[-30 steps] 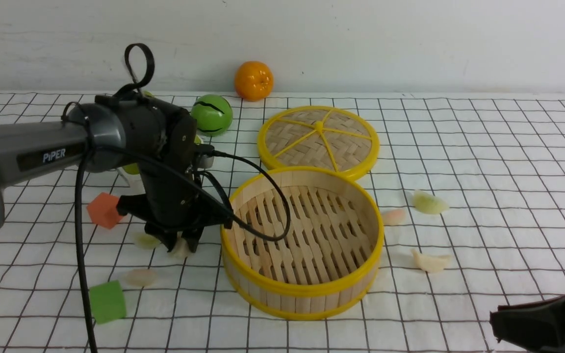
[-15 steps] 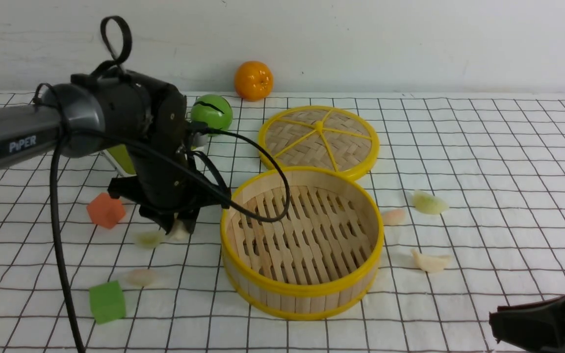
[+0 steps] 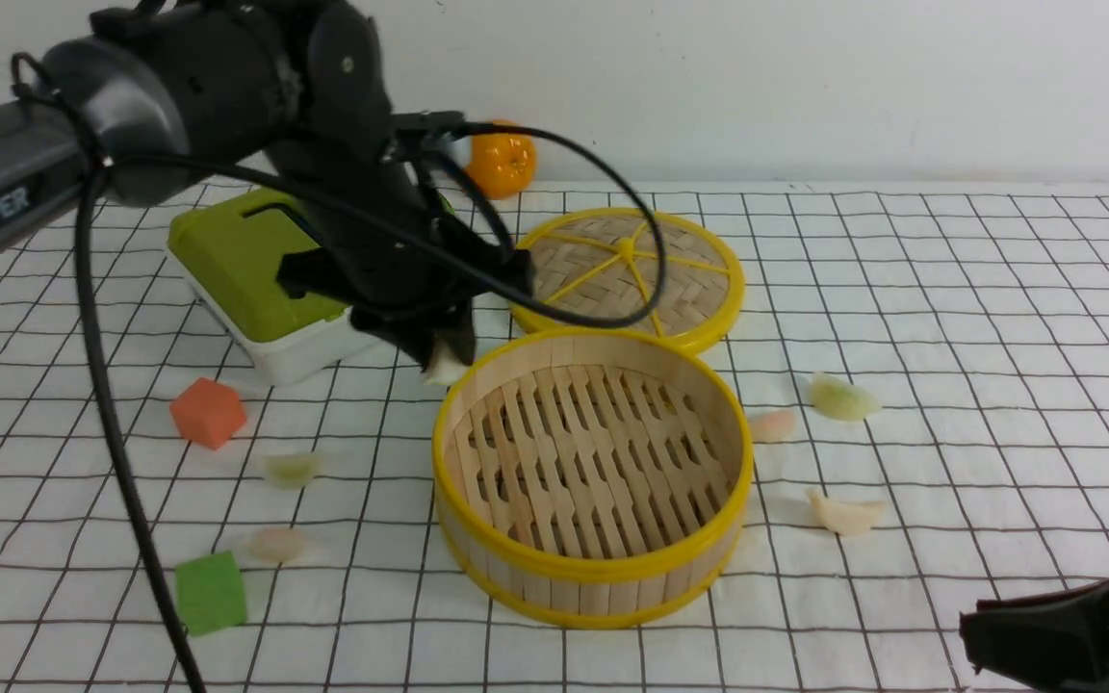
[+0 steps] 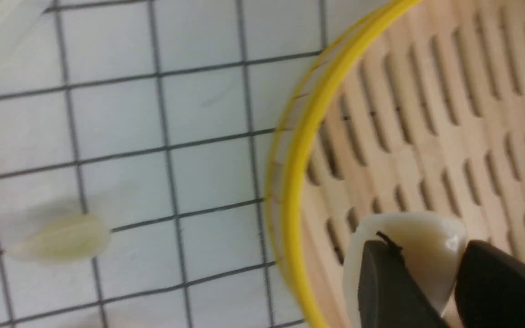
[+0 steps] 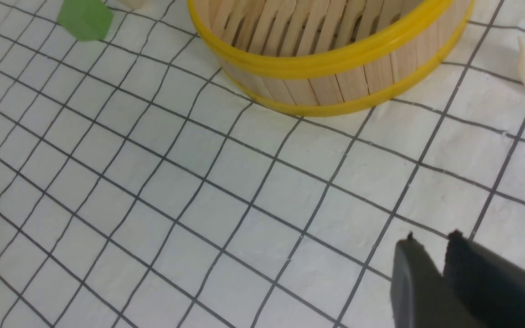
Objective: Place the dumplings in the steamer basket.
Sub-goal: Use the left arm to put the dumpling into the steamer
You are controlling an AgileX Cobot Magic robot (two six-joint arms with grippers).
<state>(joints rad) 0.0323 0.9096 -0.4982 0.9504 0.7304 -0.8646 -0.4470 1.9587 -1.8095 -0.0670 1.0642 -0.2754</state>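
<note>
Dumpling point(image 4: 406, 237) clamped in left end effector point(image 3: 441, 354), hanging at steamer basket point(image 3: 593, 570) rim. Next I move it inward, then release. Right end effector point(image 5: 431, 248) slightly open, idle.

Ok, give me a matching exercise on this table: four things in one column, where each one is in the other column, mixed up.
Things:
1. white dumpling
2. woven lid
3. green cube
4. orange fruit

Places:
A. at the back wall
B. pinched in the left tool
C. lying flat just behind the basket
D. front left of the basket

Pairs: 1-B, 2-C, 3-D, 4-A.
</note>
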